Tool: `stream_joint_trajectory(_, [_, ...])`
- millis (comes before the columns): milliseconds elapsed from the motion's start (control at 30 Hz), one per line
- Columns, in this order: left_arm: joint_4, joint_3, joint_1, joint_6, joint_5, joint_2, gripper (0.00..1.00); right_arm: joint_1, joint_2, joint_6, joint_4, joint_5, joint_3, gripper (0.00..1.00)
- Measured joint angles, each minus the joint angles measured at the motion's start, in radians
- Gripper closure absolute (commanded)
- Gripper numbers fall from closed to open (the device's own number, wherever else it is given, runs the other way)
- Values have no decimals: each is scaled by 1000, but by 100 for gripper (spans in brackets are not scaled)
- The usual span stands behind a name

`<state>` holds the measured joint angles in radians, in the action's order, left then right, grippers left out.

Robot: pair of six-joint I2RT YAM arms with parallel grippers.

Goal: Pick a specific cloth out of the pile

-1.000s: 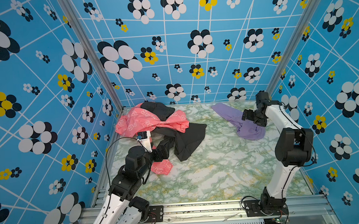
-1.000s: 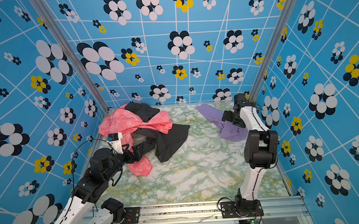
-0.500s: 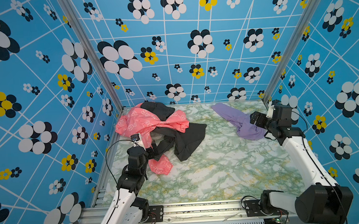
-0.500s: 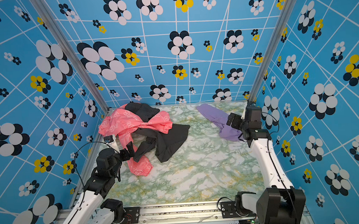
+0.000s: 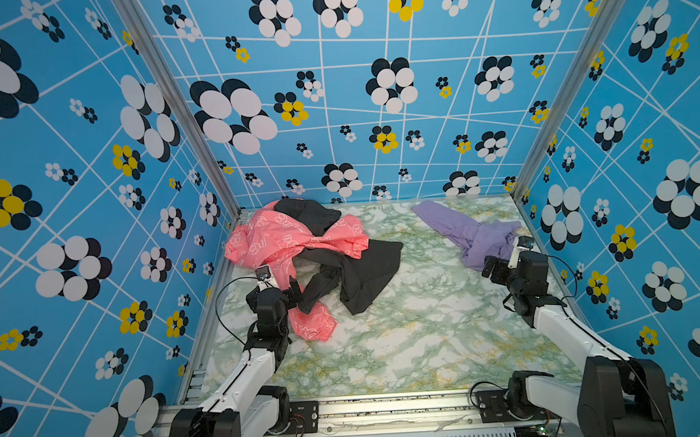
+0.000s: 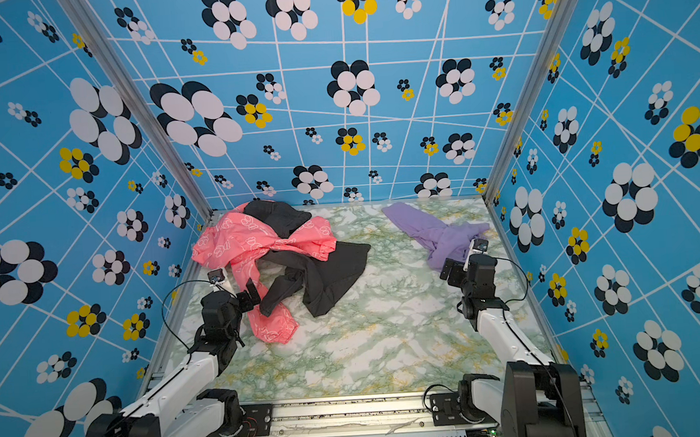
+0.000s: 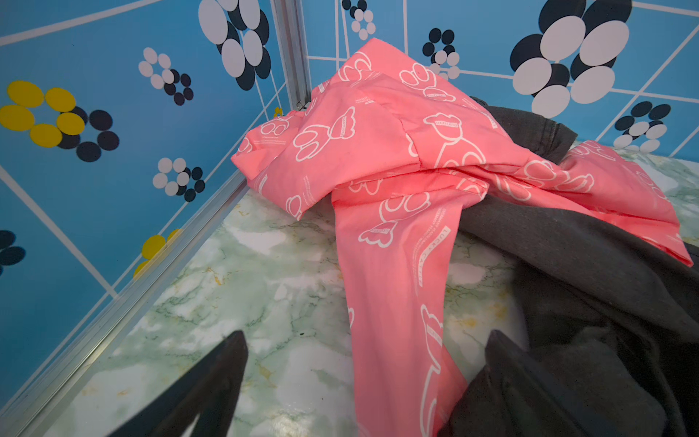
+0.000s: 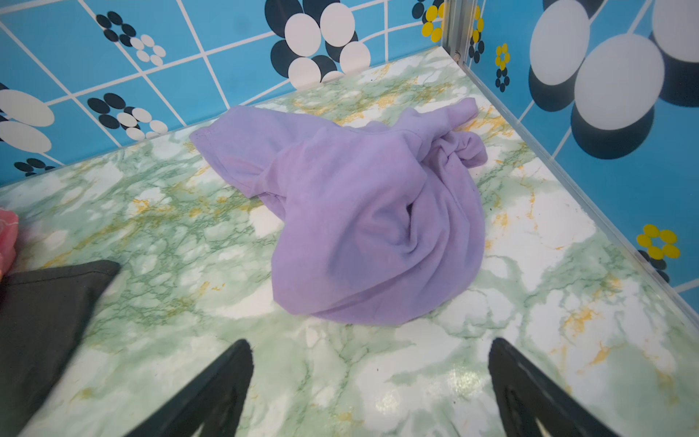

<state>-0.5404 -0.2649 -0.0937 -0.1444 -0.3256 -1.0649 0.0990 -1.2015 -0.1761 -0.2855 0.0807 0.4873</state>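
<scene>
The cloth (image 5: 466, 233) (image 6: 436, 233) (image 8: 370, 212) is plain lavender and lies crumpled by itself on the table at the back right, apart from the pile. The pile sits at the back left: a coral-pink printed garment (image 5: 283, 240) (image 7: 397, 170) tangled with black garments (image 5: 364, 272) (image 6: 327, 275). My right gripper (image 5: 493, 267) (image 6: 451, 269) (image 8: 368, 344) hovers open and empty just short of the cloth's near edge. My left gripper (image 5: 294, 291) (image 6: 251, 294) (image 7: 365, 336) is open at the pile's front. A pink strip lies on the table between its fingers, ungripped.
The green marble table (image 5: 410, 340) is closed in by blue flowered walls on three sides, with metal corner posts (image 5: 221, 181) at the back. A metal rail (image 5: 393, 404) carrying both arm bases runs along the front edge. A black garment corner (image 8: 41, 302) lies beside the left gripper.
The right arm has pulled back from above the lavender cloth toward the front; the cloth stays where it lay. The left arm has come down to the pile's front.
</scene>
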Motion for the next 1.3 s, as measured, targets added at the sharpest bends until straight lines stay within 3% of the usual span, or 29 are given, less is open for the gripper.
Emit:
stream_joint_trajectory(200, [-238, 17, 3, 46, 34, -206, 1, 0, -141, 37, -199, -37, -30, 1])
stream_joint_trajectory(567, [-528, 15, 24, 130, 176, -471, 1, -19, -311, 111, -545, -179, -122, 1])
stream_joint_trajectory(900, [-453, -96, 36, 132, 190, -489, 1, -58, -344, 140, -594, -142, -127, 1])
stream_joint_trajectory(1300, [-416, -97, 37, 130, 187, -489, 1, -77, -344, 144, -594, -91, -127, 1])
